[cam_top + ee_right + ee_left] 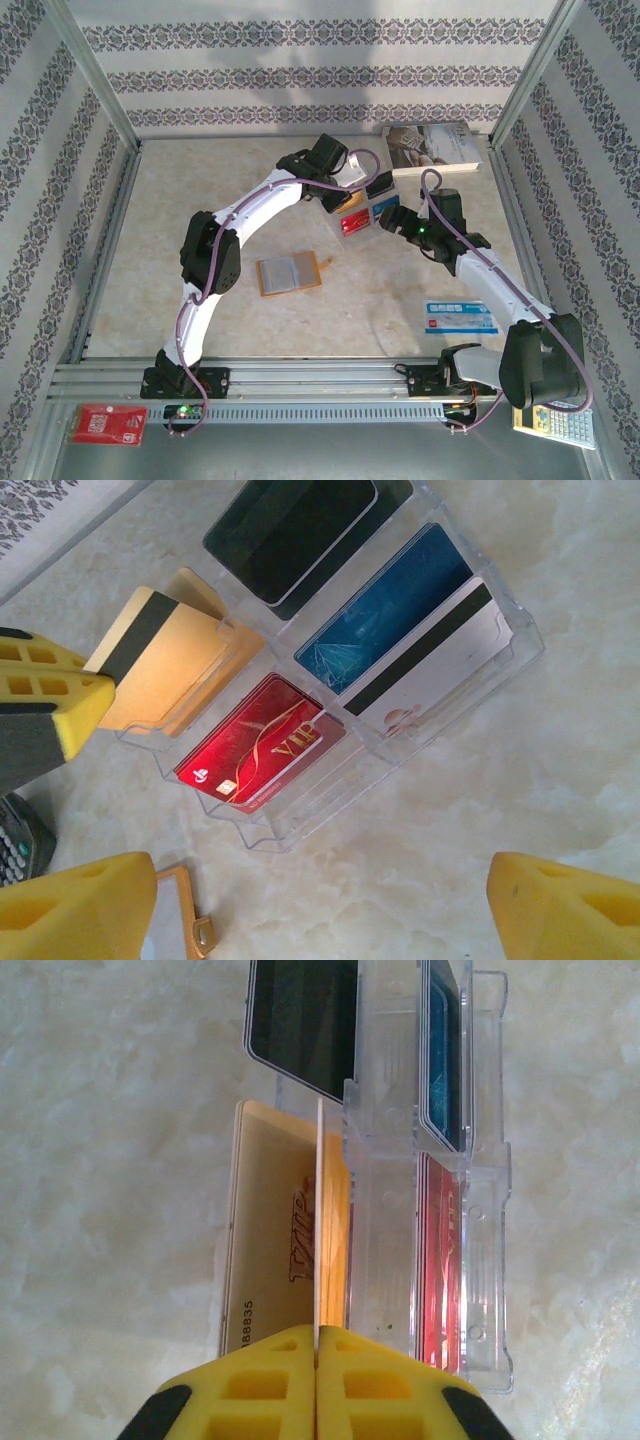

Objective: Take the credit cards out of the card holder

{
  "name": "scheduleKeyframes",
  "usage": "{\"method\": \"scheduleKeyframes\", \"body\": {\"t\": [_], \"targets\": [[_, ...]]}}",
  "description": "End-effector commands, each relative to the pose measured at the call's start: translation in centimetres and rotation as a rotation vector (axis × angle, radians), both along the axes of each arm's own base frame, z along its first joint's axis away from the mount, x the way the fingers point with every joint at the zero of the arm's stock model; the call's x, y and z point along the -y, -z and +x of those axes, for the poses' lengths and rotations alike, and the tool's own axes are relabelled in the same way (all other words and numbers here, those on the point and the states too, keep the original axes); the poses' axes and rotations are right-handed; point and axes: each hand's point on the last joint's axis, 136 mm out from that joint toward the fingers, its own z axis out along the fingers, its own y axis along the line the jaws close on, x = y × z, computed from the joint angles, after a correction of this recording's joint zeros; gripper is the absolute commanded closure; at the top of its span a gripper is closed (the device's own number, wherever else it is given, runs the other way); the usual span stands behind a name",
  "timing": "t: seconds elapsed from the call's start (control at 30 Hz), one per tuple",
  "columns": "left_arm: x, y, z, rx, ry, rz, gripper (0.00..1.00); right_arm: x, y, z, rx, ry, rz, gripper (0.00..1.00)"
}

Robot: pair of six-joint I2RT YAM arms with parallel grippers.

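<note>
Left hand: pinches shut on the edge of a gold card with a black stripe, and holds it edge-on at a clear rack, next to the red card's compartment. Card holder: lies open and flat on the table, lining up, left of the rack and nearer the arms, apart from both hands. Rack: holds a black card, a blue card, a red VIP card and a white striped card. Right hand: spread wide, grips nothing, hangs just beside the rack.
</note>
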Motion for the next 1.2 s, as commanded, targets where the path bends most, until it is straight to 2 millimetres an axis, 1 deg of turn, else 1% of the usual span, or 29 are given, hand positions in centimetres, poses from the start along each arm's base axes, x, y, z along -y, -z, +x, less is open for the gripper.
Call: {"method": "scheduleKeyframes", "body": {"t": [0.0,0.1,0.23,0.47,0.53,0.6,0.7,0.73,0.83,0.93,1.0,1.1,1.17], "targets": [[-0.3,-0.2,0.2,-0.014,-0.005,0.005,0.89,0.4,-0.2,-0.4,0.001,0.013,0.008,0.14],[-0.2,-0.8,0.4,-0.007,-0.016,-0.009,0.83,0.4,-0.1,-0.4,-0.003,0.015,0.011,0.14],[-0.2,-2.3,0.3,0.001,-0.028,-0.031,0.72,0.4,-0.3,-0.3,-0.001,0.014,0.012,0.14],[-0.3,-6.8,-0.7,0.000,-0.066,-0.156,0.63,0.1,-0.3,-0.2,-0.003,0.004,0.023,0.16],[-0.7,-8.0,-0.9,0.005,-0.105,-0.199,0.61,-0.1,-0.3,-0.3,-0.008,-0.004,0.030,0.16],[-1.6,-9.3,-0.9,0.019,-0.163,-0.248,0.59,-0.4,-0.3,-0.4,-0.009,-0.014,0.034,0.17],[-3.7,-10.7,-1.1,0.020,-0.283,-0.340,0.55,-1.2,-0.3,-0.5,-0.010,-0.033,0.030,0.17],[-4.7,-10.4,-1.3,0.013,-0.328,-0.361,0.54,-1.5,-0.3,-0.5,-0.010,-0.040,0.028,0.17],[-8.2,-10.8,-1.7,0.030,-0.470,-0.420,0.51,-2.8,-0.2,-0.8,-0.011,-0.073,0.015,0.17],[-11.8,-10.5,-2.8,0.048,-0.595,-0.461,0.47,-4.7,-0.1,-1.1,-0.014,-0.117,0.007,0.17],[-14.4,-9.9,-3.7,0.065,-0.680,-0.466,0.45,-6.2,0.2,-1.4,-0.018,-0.154,-0.008,0.17],[-17.7,-9.0,-5.4,0.084,-0.775,-0.462,0.41,-8.6,0.7,-1.9,-0.023,-0.202,-0.023,0.17],[-19.5,-8.1,-6.6,0.081,-0.831,-0.456,0.38,-10.1,1.2,-2.3,-0.033,-0.233,-0.027,0.17]]}}
